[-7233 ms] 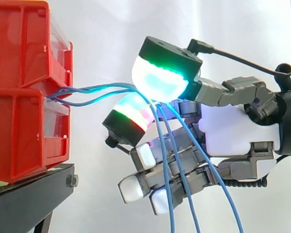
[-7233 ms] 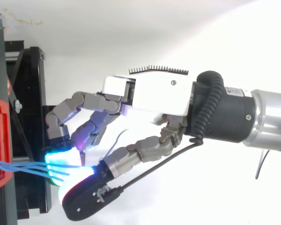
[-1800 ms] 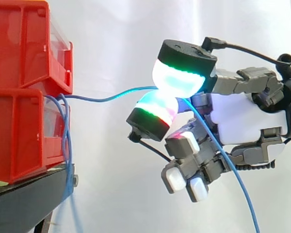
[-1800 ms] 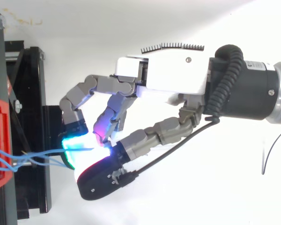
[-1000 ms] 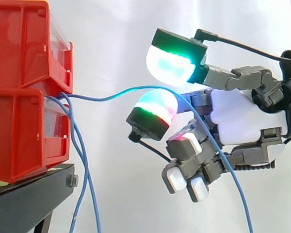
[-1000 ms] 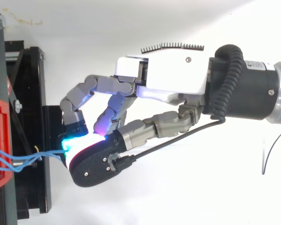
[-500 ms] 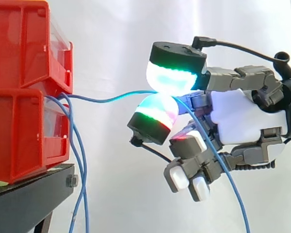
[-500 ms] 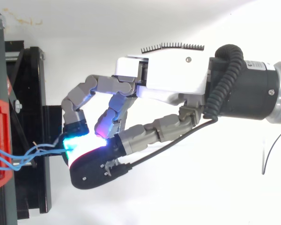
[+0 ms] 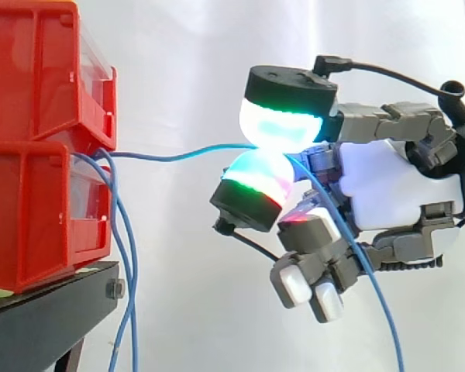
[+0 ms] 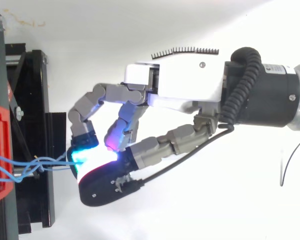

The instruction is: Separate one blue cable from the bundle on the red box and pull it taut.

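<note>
Now pinching one blue cable [image 9: 178,156] apart from the other cables [image 9: 127,271].
My hand [image 9: 387,194] clamps it between curled glowing pads [image 9: 283,128]; it runs slightly slack to the red box [image 9: 39,209] ahead, so I should draw back.

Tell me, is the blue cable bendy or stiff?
Probably bendy: the blue cable sags slightly between the red box and the hand, and the loose cables droop down. It looks light; a fingertip pinch holds it.

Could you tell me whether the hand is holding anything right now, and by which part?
The hand holds one blue cable, pinched between two glowing fingertips partway along its length, with the rest trailing downward.
</note>
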### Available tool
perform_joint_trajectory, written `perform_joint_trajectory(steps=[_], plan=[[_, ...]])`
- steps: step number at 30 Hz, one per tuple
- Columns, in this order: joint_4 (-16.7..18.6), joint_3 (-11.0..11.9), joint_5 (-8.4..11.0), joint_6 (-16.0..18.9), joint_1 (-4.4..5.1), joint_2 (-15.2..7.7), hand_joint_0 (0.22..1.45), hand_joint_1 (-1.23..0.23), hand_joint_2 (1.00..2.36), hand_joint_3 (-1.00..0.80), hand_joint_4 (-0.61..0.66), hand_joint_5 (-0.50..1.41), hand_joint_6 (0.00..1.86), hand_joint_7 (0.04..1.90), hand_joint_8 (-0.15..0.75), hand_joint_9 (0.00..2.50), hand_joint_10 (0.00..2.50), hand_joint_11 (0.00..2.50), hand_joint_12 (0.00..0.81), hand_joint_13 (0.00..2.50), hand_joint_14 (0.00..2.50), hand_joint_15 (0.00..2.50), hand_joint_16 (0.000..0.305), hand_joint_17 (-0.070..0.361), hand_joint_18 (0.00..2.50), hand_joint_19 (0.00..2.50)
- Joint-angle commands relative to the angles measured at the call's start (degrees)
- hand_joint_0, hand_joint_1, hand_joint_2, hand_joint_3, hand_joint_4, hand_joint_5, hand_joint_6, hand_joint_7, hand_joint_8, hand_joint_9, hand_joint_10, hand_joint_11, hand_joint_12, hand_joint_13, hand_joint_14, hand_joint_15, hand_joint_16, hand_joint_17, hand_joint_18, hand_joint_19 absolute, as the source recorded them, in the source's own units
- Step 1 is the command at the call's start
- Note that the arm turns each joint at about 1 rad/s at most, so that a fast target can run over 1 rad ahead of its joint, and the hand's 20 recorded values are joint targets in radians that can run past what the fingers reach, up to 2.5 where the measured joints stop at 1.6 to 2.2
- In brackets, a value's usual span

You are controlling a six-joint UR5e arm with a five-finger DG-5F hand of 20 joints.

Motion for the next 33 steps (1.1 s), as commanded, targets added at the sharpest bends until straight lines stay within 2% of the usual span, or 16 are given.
perform_joint_trajectory(steps=[1, 3, 4, 6, 8, 10, 15, 18, 21, 22, 23, 24, 25, 27, 28, 33], plan=[[-2.43, 0.00, -2.26, -0.30, -0.34, 0.37, 0.59, -0.80, 1.05, 0.09, -0.11, -0.12, 0.91, 1.23, 0.350, 1.22, 0.01, 0.98, 0.401, 0.99, 0.02, 0.61, 0.052, 0.117, 0.97, 0.60], [-4.19, 0.00, -3.84, -0.65, -0.51, 0.37, 0.59, -0.79, 1.07, 0.09, -0.12, -0.12, 0.91, 1.23, 0.355, 1.22, 0.01, 0.98, 0.403, 0.99, 0.02, 0.61, 0.052, 0.117, 0.98, 0.60], [-5.77, -0.09, -5.95, -0.65, -1.04, 0.37, 0.59, -0.79, 1.07, 0.09, -0.12, -0.12, 0.91, 1.24, 0.356, 1.22, 0.01, 0.98, 0.402, 0.99, 0.02, 0.61, 0.052, 0.117, 0.98, 0.60], [-6.03, 0.00, -6.48, -0.65, -1.13, 0.37, 0.58, -0.79, 1.11, 0.09, -0.12, -0.12, 0.91, 1.24, 0.359, 1.23, 0.01, 0.97, 0.403, 0.99, 0.02, 0.60, 0.052, 0.118, 0.98, 0.59], [-6.30, -0.97, -9.03, -1.53, -1.57, 0.37, 0.58, -0.79, 1.11, 0.09, -0.11, -0.12, 0.91, 1.23, 0.359, 1.23, 0.01, 0.97, 0.403, 0.99, 0.02, 0.60, 0.052, 0.118, 0.98, 0.60], [-6.30, -0.97, -9.03, -1.53, -1.57, 0.37, 0.58, -0.79, 1.12, 0.09, -0.11, -0.12, 0.91, 1.24, 0.364, 1.23, 0.01, 0.98, 0.407, 0.99, 0.02, 0.60, 0.052, 0.118, 0.98, 0.60], [0.03, -7.56, -9.21, -2.50, -1.92, 2.92, 0.57, -0.79, 1.13, 0.09, -0.11, -0.12, 0.92, 1.23, 0.361, 1.23, 0.01, 0.97, 0.406, 0.99, 0.02, 0.61, 0.052, 0.118, 0.99, 0.60], [3.55, -10.02, -8.24, -2.23, -2.01, 3.88, 0.57, -0.79, 1.13, 0.09, -0.11, -0.12, 0.92, 1.23, 0.367, 1.24, 0.01, 0.97, 0.408, 0.99, 0.02, 0.60, 0.052, 0.118, 0.99, 0.60], [4.34, -10.46, -5.60, -0.39, -2.27, 3.88, 0.57, -0.79, 1.13, 0.09, -0.11, -0.12, 0.92, 1.22, 0.364, 1.24, 0.01, 0.98, 0.408, 0.99, 0.02, 0.61, 0.052, 0.118, 0.99, 0.60], [4.34, -10.55, -6.13, -0.48, -2.27, 3.88, 0.57, -0.79, 1.13, 0.09, -0.11, -0.12, 0.92, 1.22, 0.367, 1.24, 0.01, 0.98, 0.409, 0.99, 0.02, 0.60, 0.052, 0.118, 0.99, 0.60], [4.43, -10.55, -4.28, -0.21, -2.27, 3.88, 0.57, -0.79, 1.14, 0.09, -0.11, -0.12, 0.92, 1.22, 0.367, 1.23, 0.01, 0.98, 0.407, 0.99, 0.02, 0.61, 0.053, 0.118, 0.99, 0.60], [4.43, -10.55, -4.28, -0.21, -2.27, 3.88, 0.57, -0.79, 1.14, 0.09, -0.11, -0.12, 0.92, 1.23, 0.370, 1.23, 0.01, 0.97, 0.410, 0.99, 0.02, 0.61, 0.053, 0.118, 0.99, 0.60], [4.51, -10.46, -1.65, -0.30, -2.01, 3.88, 0.57, -0.79, 1.14, 0.09, -0.11, -0.12, 0.92, 1.22, 0.367, 1.23, 0.02, 0.97, 0.409, 0.99, 0.02, 0.61, 0.052, 0.118, 0.99, 0.60], [4.43, -10.55, -0.86, -0.30, -1.92, 3.88, 0.57, -0.79, 1.13, 0.10, -0.11, -0.12, 0.92, 1.22, 0.371, 1.24, 0.01, 0.98, 0.410, 0.99, 0.02, 0.61, 0.053, 0.119, 0.99, 0.60], [4.34, -10.46, 1.96, -0.30, -1.74, 3.88, 0.57, -0.79, 1.14, 0.09, -0.11, -0.12, 0.92, 1.22, 0.368, 1.24, 0.01, 0.98, 0.410, 0.99, 0.02, 0.61, 0.052, 0.118, 0.99, 0.60], [4.51, -10.55, 5.30, -0.56, -1.48, 3.88, 0.57, -0.78, 1.14, 0.09, -0.10, -0.12, 0.92, 1.22, 0.370, 1.23, 0.01, 0.98, 0.412, 0.99, 0.02, 0.61, 0.053, 0.119, 0.99, 0.60]])
